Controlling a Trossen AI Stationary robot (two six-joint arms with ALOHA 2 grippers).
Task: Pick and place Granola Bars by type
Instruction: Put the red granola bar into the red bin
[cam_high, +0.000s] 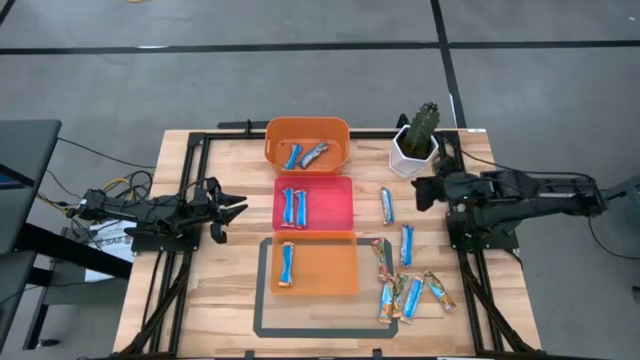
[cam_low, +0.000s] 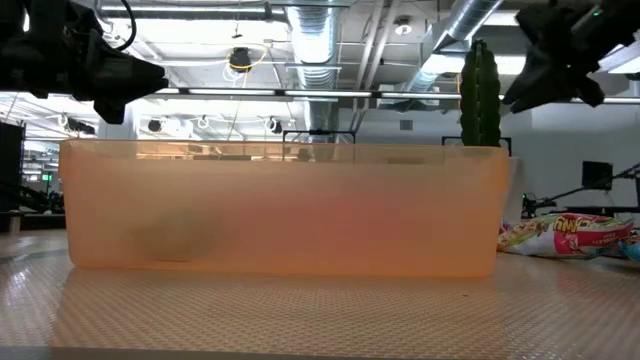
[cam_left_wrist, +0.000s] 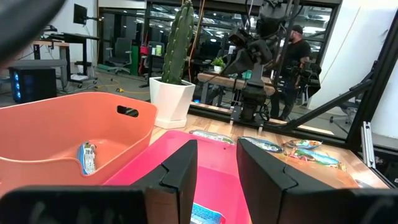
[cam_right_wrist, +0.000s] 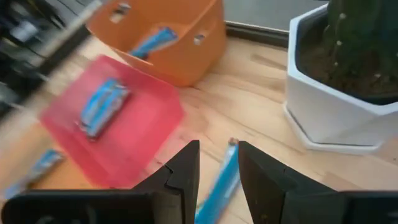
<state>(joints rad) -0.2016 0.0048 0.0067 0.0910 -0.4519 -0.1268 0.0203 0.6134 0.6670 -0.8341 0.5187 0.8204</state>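
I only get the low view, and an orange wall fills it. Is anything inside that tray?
Observer: Yes, that near orange tray holds one blue-and-white bar.
Operator: Other trays behind it?
Observer: A pink tray with two blue bars, then an orange bin with two more bars.
Operator: What are the arms doing?
Observer: The right gripper hangs open over a loose blue bar near the cactus pot; the left gripper waits open left of the trays.

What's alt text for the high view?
Three trays in a column, far orange tray, pink tray, near orange tray, hold a few granola bars; more lie loose to their right, beside a potted cactus.
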